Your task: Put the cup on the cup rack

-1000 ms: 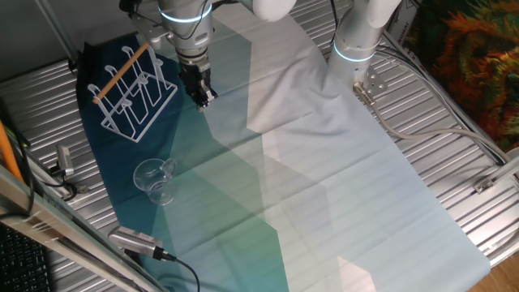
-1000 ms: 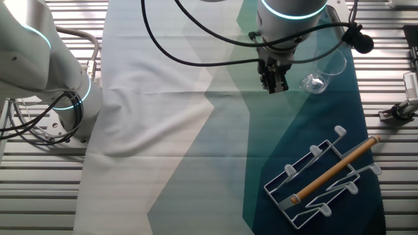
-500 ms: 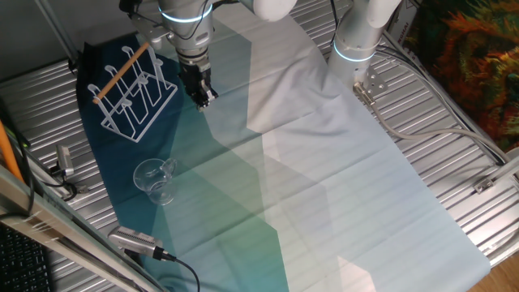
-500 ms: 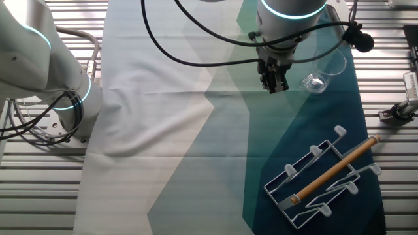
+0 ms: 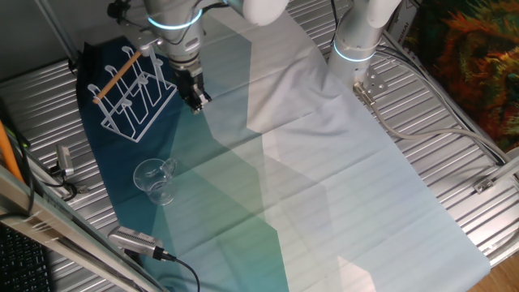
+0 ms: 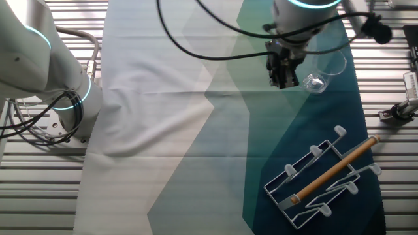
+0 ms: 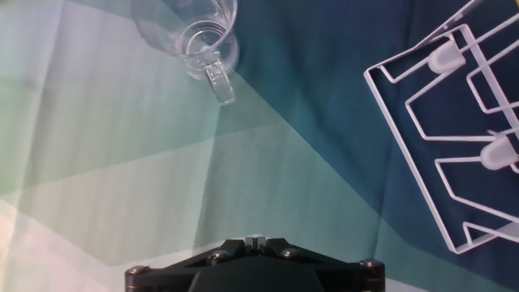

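The black two-finger gripper (image 5: 196,100) hovered empty near the white wire cup rack (image 5: 134,93); it was closed. The small clear glass cup (image 5: 154,179) stood apart from that rack, so grasping and hanging remained.

No readable text, labels or numbers; small print possibly lost to blur.
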Tool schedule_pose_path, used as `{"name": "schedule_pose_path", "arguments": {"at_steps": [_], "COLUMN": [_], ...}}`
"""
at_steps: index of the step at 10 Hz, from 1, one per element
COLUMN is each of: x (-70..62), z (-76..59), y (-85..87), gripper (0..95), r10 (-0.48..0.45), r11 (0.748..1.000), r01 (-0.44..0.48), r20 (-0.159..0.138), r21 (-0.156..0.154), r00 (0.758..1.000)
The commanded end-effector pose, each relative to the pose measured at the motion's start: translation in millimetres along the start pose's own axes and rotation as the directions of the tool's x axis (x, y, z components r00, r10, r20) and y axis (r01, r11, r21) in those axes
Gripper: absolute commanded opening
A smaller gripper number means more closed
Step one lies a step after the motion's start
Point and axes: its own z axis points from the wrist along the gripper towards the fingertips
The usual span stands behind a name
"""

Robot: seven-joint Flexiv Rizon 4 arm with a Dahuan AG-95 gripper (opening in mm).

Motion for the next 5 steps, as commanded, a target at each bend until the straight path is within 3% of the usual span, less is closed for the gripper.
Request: {"name": "schedule_pose_path", "arguments": {"at_steps": [1, 5], "x": [-3.4, -25.3], "z": [1.5, 8.7], "y": [-0.4, -3.2], "gripper": [0.0, 0.0], "r10": [-0.011, -0.06], "r11": [1.0, 0.998], "r01": [0.011, 0.06], "r20": [-0.004, 0.001], "r21": [0.001, -0.012], "r00": [1.0, 0.998]}}
